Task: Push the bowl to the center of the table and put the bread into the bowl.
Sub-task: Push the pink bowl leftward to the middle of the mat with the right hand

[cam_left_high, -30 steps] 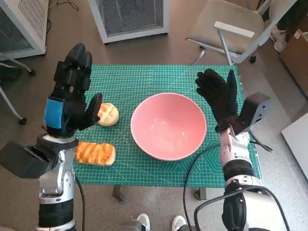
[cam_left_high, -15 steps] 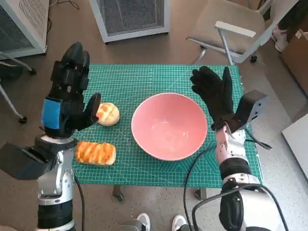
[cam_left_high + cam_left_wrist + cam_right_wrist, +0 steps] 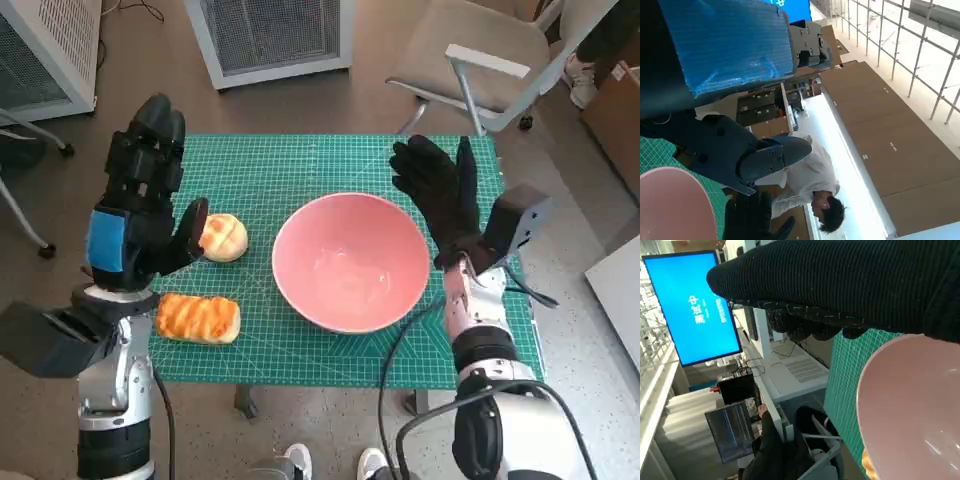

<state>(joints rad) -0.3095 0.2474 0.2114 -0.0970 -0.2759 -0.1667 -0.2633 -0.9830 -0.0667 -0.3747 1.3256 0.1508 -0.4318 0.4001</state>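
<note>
pink bowl (image 3: 351, 262) seen mid-mat, empty; round bread (image 3: 224, 238) just beside the spread, empty left hand (image 3: 140, 205); right hand (image 3: 441, 195) spread too; bread best enclosed fully before being lifted

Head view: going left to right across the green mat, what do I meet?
left hand → round bread roll → pink bowl → right hand. The long striped bread lies nearer, below the left hand and roll, so I leave it unordered.

On the table I count one pink bowl (image 3: 351, 262) and two breads: a round bun (image 3: 223, 237) and a long loaf (image 3: 198, 318).
</note>
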